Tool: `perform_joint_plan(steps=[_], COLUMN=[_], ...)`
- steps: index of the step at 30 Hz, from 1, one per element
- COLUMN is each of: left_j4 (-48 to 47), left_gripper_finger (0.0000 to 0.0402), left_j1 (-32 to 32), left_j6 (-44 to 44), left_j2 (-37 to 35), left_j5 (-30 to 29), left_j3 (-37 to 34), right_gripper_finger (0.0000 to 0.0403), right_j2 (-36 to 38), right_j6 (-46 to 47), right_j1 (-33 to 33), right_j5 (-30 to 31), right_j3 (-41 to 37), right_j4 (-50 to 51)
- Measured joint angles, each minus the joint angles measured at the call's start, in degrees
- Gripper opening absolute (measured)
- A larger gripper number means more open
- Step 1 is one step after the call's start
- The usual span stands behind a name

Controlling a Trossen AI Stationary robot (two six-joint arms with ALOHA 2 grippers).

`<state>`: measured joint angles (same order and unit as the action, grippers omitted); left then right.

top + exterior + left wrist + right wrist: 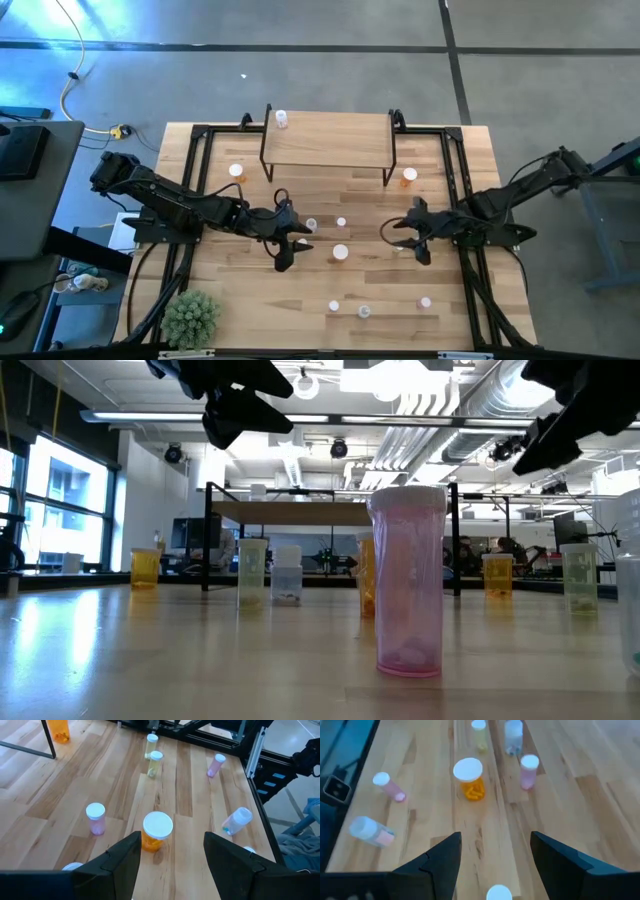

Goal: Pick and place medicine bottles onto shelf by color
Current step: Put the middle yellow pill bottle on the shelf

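The shelf (325,140) stands at the table's far middle with one whitish bottle (281,119) on its left end. A larger orange bottle with a white cap (340,252) stands upright mid-table between the two arms. My left gripper (292,245) hangs open to its left, above the table; in the left wrist view the bottle (157,832) stands just ahead of the open fingers (172,842). My right gripper (408,240) hangs open to its right, and the same bottle (468,777) stands farther ahead of it (495,845). Both are empty.
Small bottles stand around: a pink one (95,818), two yellowish ones (155,762), a pink one (216,765), a whitish-blue one, and orange ones (237,171) (409,176) just beyond the shelf's ends. A pink bottle (410,580) stands near the front edge. A green plant ball (190,318) sits front left.
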<state>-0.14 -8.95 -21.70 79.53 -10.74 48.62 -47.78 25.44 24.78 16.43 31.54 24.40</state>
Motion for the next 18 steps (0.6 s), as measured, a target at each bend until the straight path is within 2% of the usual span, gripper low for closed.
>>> perform_joint_plan(steps=[6,13,18], left_j4=[0.02,0.02,0.04], left_gripper_finger=[0.0207,0.0207,0.0207], left_j1=[0.00,0.00,0.00], left_j6=[-0.16,-0.16,-0.16], left_j2=[0.01,0.02,0.00], left_j5=[0.00,0.00,-0.15], left_j3=[0.00,0.00,0.00], right_gripper_finger=[0.0229,0.0229,0.0229], right_j2=[-5.71,-9.93,-12.40], right_j6=[-0.43,8.91,10.26], right_j1=[1.68,2.56,3.04], right_j5=[0.55,0.82,1.86], right_j3=[3.11,3.37,3.37], right_j4=[3.84,10.17,11.63])
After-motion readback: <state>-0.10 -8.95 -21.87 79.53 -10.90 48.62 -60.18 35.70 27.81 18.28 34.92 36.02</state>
